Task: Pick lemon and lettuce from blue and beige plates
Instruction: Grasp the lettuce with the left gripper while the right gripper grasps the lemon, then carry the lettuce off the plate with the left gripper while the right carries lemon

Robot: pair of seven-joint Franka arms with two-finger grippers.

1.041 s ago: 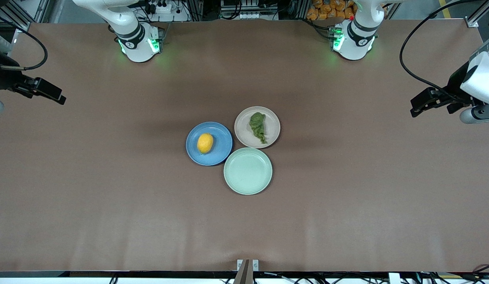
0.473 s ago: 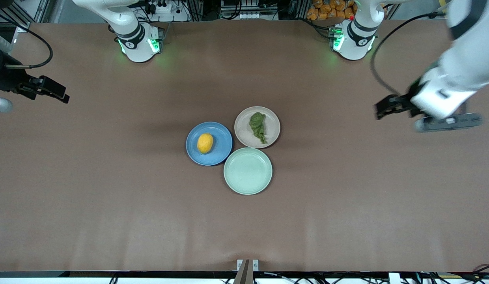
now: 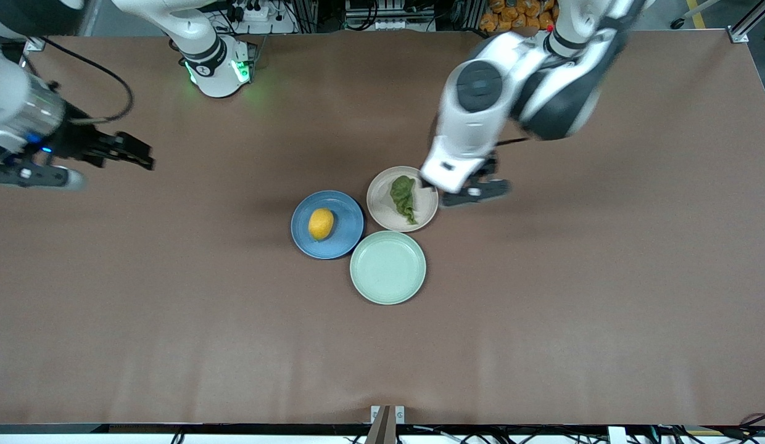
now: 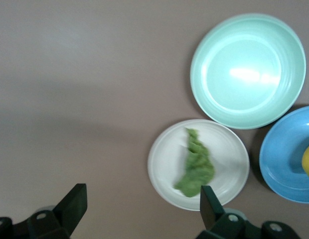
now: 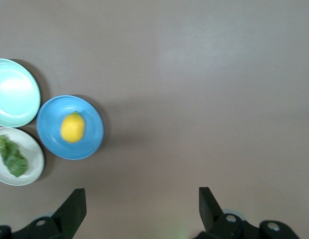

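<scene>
Seen from across the table: lemon resting on the blue plate, lettuce lying on the beige plate, neither yet lifted. Mint-green plate bare, nearest the camera, touching or almost touching both others.

Left gripper hanging over the beige plate's rim on the left arm's side, fingers spread wide in the wrist view, nothing between them. Right gripper well apart from the plates, over bare table toward the right arm's end, likewise spread and empty.

Step in hand, by the look of it: the reach for the leaf. Best done by centring over the thick, bunched end of the lettuce rather than the thin pointed tip, then descending straight and closing low enough to catch the crinkled folds without scraping the plate. Same care due for the lemon: a grip across its narrow width, since smooth skin may slip.
</scene>
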